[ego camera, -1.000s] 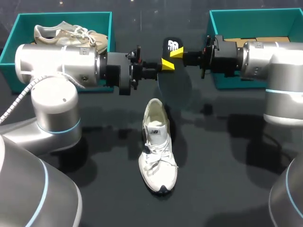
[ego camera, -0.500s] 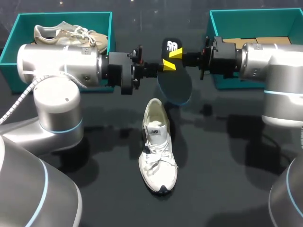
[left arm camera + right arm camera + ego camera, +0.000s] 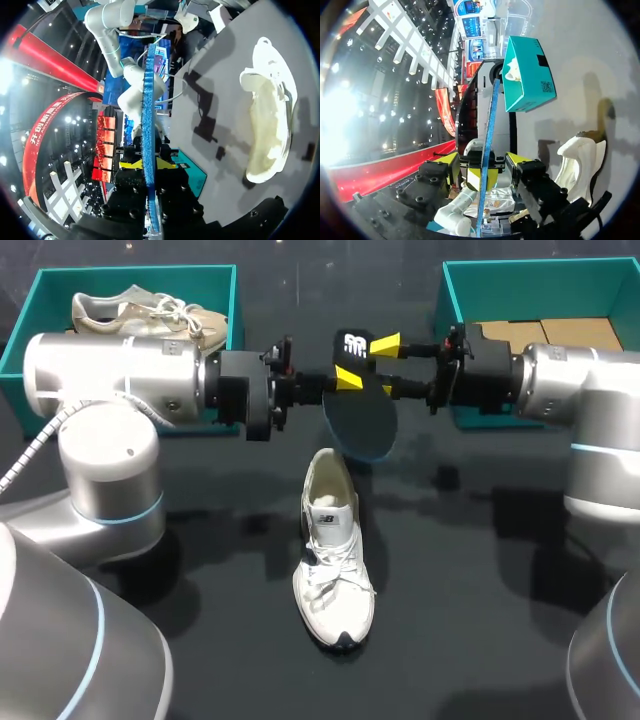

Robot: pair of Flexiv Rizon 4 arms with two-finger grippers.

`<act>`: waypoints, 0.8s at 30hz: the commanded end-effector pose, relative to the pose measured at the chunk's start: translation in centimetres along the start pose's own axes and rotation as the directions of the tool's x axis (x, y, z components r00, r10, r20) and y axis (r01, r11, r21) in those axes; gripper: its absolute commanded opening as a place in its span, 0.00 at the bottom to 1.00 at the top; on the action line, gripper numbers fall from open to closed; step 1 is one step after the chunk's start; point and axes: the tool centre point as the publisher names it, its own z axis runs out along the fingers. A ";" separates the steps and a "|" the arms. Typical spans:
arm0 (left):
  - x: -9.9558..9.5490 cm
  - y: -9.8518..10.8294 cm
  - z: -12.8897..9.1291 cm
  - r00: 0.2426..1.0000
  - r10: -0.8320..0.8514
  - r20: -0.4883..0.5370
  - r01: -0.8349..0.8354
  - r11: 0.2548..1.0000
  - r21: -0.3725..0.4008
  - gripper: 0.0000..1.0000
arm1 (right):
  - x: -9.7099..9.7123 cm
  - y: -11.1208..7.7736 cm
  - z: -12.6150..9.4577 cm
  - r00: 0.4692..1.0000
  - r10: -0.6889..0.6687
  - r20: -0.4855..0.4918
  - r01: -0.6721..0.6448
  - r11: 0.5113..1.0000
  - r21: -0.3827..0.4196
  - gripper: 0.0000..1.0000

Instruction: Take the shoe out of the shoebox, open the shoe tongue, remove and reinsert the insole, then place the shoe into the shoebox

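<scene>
Vs. a sec ago the right gripper has let go: its yellow fingers now stand wide apart either side of the thin dark oval insole w/o touching it. The left gripper is clamped on the insole's printed end, so it hangs in mid-air btwn the two arms, just above the heel of the white lace-up sneaker lying on the black table. Handover looks done, i.e. the insole is out and carried by the left arm alone; next is prob. feeding it back into the sneaker, which lies well apart from the teal shoebox at the right.
</scene>
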 end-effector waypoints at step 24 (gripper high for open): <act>0.3 -3.1 -6.2 0.864 -0.498 -0.069 0.502 0.848 0.172 0.00 | 0.8 -3.9 -5.2 0.998 -0.055 0.002 0.055 0.999 0.000 1.00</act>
